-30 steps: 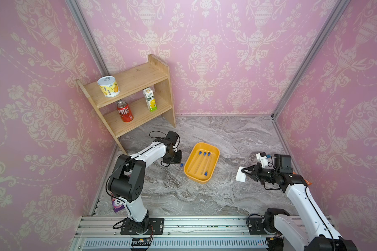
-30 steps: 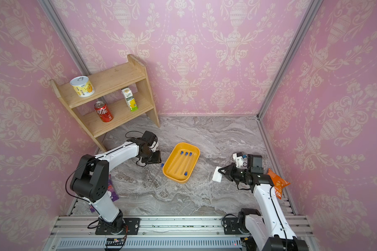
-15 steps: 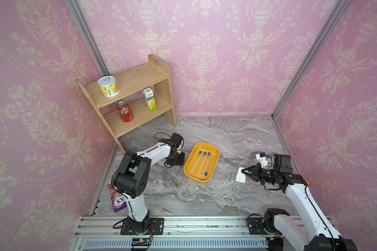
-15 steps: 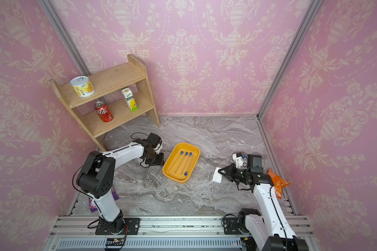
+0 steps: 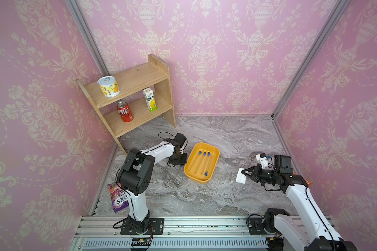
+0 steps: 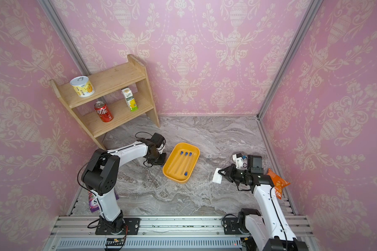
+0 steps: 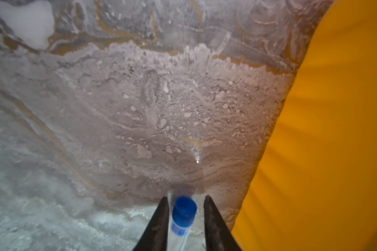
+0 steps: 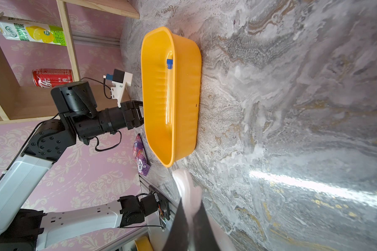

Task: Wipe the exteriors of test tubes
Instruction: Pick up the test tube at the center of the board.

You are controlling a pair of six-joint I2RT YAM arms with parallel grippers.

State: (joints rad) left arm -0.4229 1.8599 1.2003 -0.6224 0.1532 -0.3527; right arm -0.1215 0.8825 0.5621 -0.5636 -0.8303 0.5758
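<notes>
A clear test tube (image 5: 175,175) with a blue cap (image 7: 184,211) lies on the marble floor just left of the yellow tray (image 5: 201,180). My left gripper (image 7: 185,198) is down at its capped end, open, one finger on each side; a gap shows beside the cap. Several more test tubes (image 5: 201,164) lie in the tray (image 6: 176,178). My right gripper (image 5: 243,172) hovers right of the tray, shut on a white wiping pad (image 5: 241,175); the pad (image 8: 184,184) sticks out past the fingertips.
A wooden shelf (image 5: 139,76) at the back left holds a tin, a red soda can (image 5: 124,112) and a juice carton. A purple snack bag (image 5: 118,198) lies by the left arm's base. An orange snack bag (image 6: 278,182) lies by the right wall.
My left gripper has shifted right toward the tray and its jaws have narrowed around the tube's capped end. The right arm and the pad have not moved.
</notes>
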